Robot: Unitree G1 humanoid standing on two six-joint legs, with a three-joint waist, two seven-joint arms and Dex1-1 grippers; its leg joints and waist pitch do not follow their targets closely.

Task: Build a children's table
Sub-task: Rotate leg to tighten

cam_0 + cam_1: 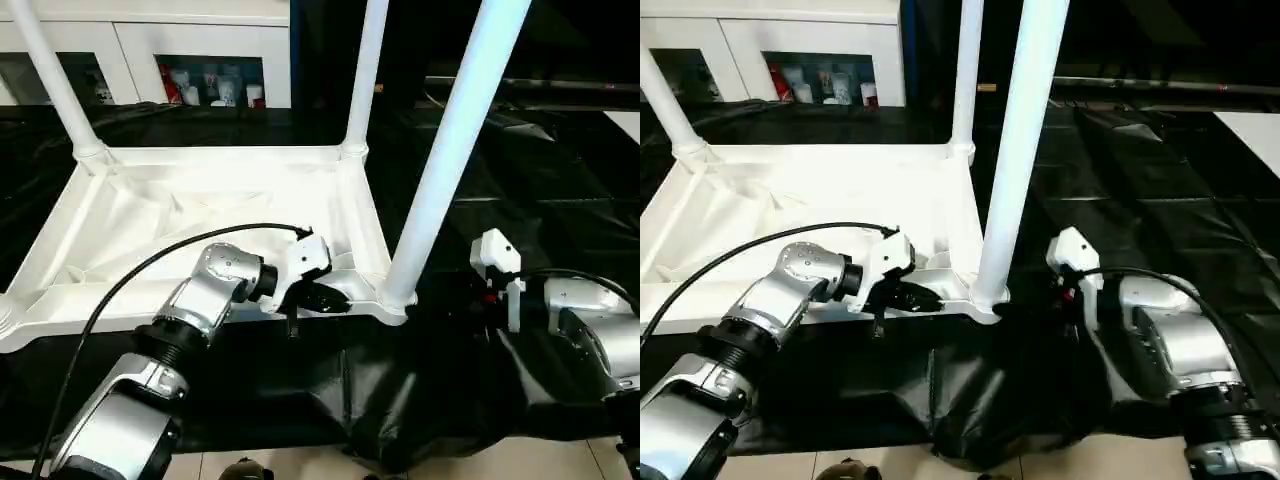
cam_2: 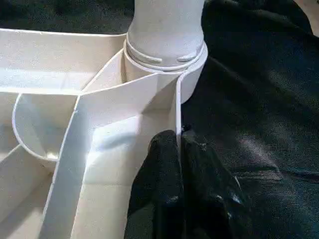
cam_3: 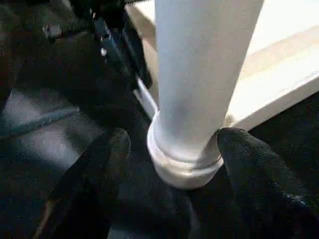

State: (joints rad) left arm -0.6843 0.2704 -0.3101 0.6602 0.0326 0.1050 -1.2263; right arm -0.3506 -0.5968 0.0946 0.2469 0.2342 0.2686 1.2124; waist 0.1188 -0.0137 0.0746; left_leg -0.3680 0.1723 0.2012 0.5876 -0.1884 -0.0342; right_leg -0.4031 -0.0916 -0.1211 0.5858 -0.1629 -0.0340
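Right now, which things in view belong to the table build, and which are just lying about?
Part of the job:
- white table top, lying upside down
- near leg standing in its corner socket
- two far legs
- left claw, shut on the top's rim
- right claw, open around the near leg's base

Just lying about:
- black drape
- white cabinet with small containers

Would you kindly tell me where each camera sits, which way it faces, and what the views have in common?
Left eye, right eye: on the head, looking forward and down at the upturned table top; silver forearms show.
Left wrist: looks along the left gripper, shut on the top's rim beside the near leg.
Right wrist: looks along the right gripper, its fingers apart either side of that leg's base.
Shared: that leg in its corner socket.
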